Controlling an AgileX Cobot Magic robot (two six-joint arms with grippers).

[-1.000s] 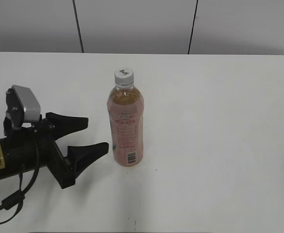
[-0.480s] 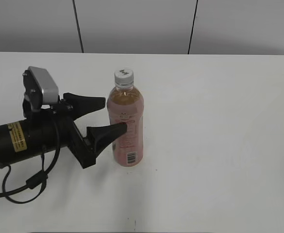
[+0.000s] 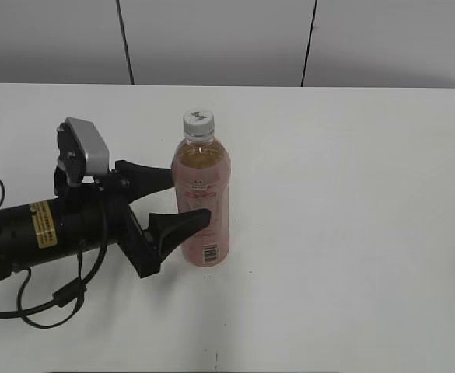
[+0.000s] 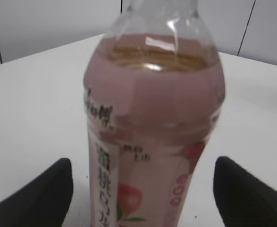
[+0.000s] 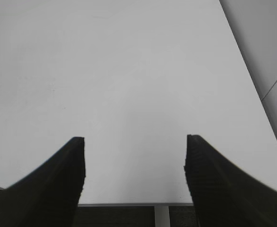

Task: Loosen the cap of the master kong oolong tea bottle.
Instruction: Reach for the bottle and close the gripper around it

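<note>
The master kong oolong tea bottle (image 3: 202,203) stands upright on the white table, pale amber tea inside, pink label with a barcode. Its white-grey cap (image 3: 198,121) sits on top. My left gripper (image 3: 187,196) is open, its two black fingers on either side of the bottle's label, not pressing it. In the left wrist view the bottle (image 4: 152,118) fills the middle and the fingertips (image 4: 43,194) stand wide apart beside it; the cap is out of that view. My right gripper (image 5: 134,156) is open and empty over bare table; it is not in the exterior view.
The white table (image 3: 351,233) stretches to the right of the bottle. A grey panelled wall (image 3: 211,39) stands behind it. The table's edge (image 5: 129,204) shows under the right fingers. A black cable (image 3: 48,299) trails from my left arm.
My left gripper has moved right and a little up, from beside the bottle to having its open fingers around the label. The bottle has not moved.
</note>
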